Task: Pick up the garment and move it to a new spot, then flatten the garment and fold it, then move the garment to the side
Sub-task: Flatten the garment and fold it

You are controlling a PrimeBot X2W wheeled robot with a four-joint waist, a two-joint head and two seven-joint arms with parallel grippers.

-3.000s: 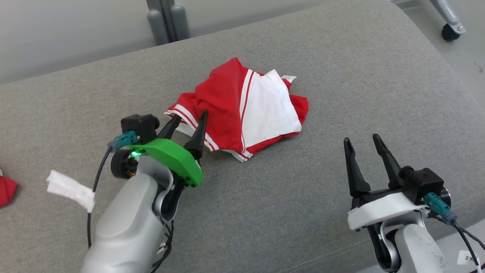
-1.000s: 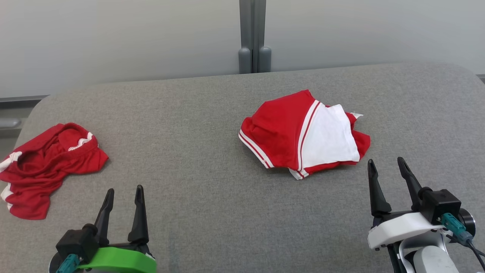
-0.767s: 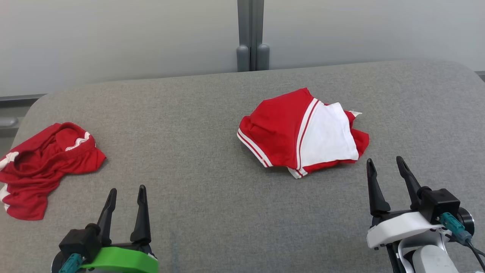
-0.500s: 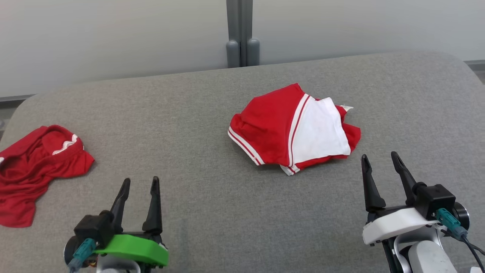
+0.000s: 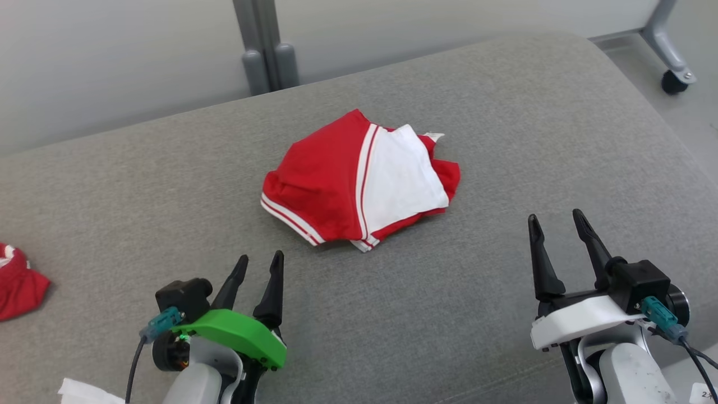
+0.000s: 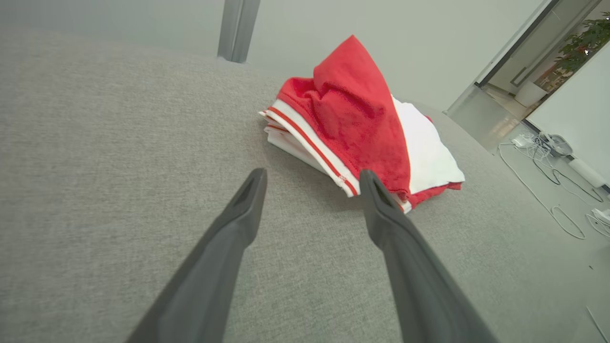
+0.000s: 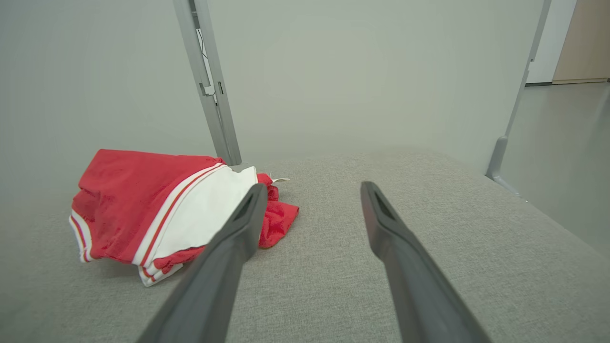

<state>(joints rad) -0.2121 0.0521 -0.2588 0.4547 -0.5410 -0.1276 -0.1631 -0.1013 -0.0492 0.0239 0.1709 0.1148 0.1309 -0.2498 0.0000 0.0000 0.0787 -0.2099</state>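
Grey woven fabric covers the broad, round-cornered table (image 5: 533, 101), which stands before a pale wall with a grey metal post (image 5: 263, 50) rising behind its far edge. Near the middle of the table lies the folded red-and-white garment (image 5: 359, 179). It is a compact bundle with a red panel on its left, a white panel on its right and white stripes along the near hem. A small white label pokes out at its far right corner.

The left end effector (image 5: 260, 256), on a green mount, hangs low over the table just short of the garment's near-left hem. Its two dark fingers are spread apart and grasp nothing. In the left wrist view its right fingertip sits against the striped hem, though whether it touches cannot be told. The right end effector (image 5: 554, 215), on a white mount, is likewise released and empty, well to the right of the garment.

Another crumpled red garment (image 5: 17, 278) sits at the table's far left. A black caster wheel (image 5: 673, 81) rests on the floor beyond the right corner.
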